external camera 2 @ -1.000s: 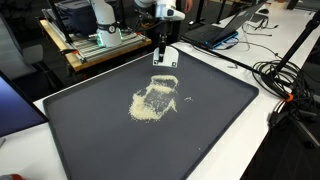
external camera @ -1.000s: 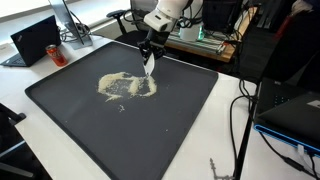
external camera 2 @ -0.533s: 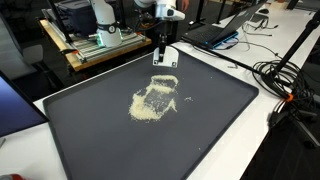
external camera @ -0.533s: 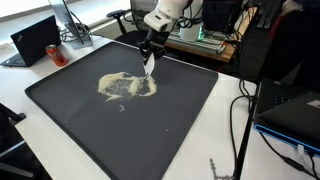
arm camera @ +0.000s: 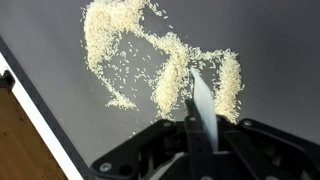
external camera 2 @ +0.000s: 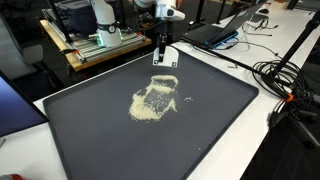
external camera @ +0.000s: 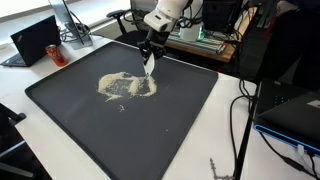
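My gripper (external camera: 150, 54) (external camera 2: 163, 44) (arm camera: 200, 138) is shut on a thin white card (external camera: 150, 65) (external camera 2: 165, 57) (arm camera: 203, 104), held edge-down. The card's lower edge hangs at the far side of a loose patch of pale rice grains (external camera: 125, 86) (external camera 2: 153, 100) (arm camera: 168, 78) spread on a big black mat (external camera: 180, 130) (external camera 2: 205, 130) (arm camera: 60, 70). In the wrist view the card stands between two ridges of rice. Whether its edge touches the mat, I cannot tell. A few stray grains lie around the patch.
The mat covers most of a white table (external camera: 225, 140). A laptop (external camera: 35, 40) sits off one corner, another laptop (external camera 2: 228, 25) and tangled cables (external camera 2: 290, 80) lie beside the mat. A wooden shelf with equipment (external camera 2: 100, 42) stands behind the arm.
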